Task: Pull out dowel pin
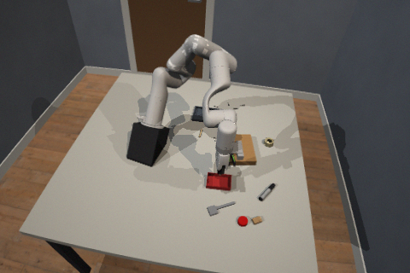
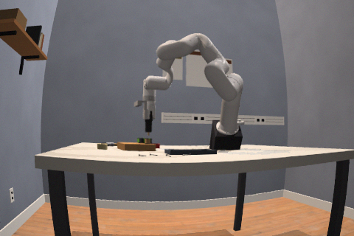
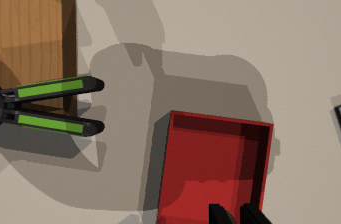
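My gripper [image 1: 220, 170] hangs point down over the back edge of a red tray [image 1: 219, 181]. It also shows in the side view [image 2: 148, 129], well above the table. In the wrist view its fingertips stand close together over the tray [image 3: 211, 170]. They are shut on a thin thing, which I take for the dowel pin; only a small tan tip [image 2: 148, 133] shows below them. The bench board [image 1: 244, 149] lies just behind. The green-handled spring clamp [image 3: 51, 105] sticks out over the board's edge [image 3: 31, 50]. The block is hidden.
Near the front lie a marker [image 1: 266, 192], a grey scraper [image 1: 219, 207], a red disc [image 1: 242, 220] and a small wooden cube [image 1: 256, 220]. A brass ring [image 1: 268, 142] sits right of the board. A dark flat slab [image 1: 198, 113] and the arm's black base [image 1: 146, 142] stand behind.
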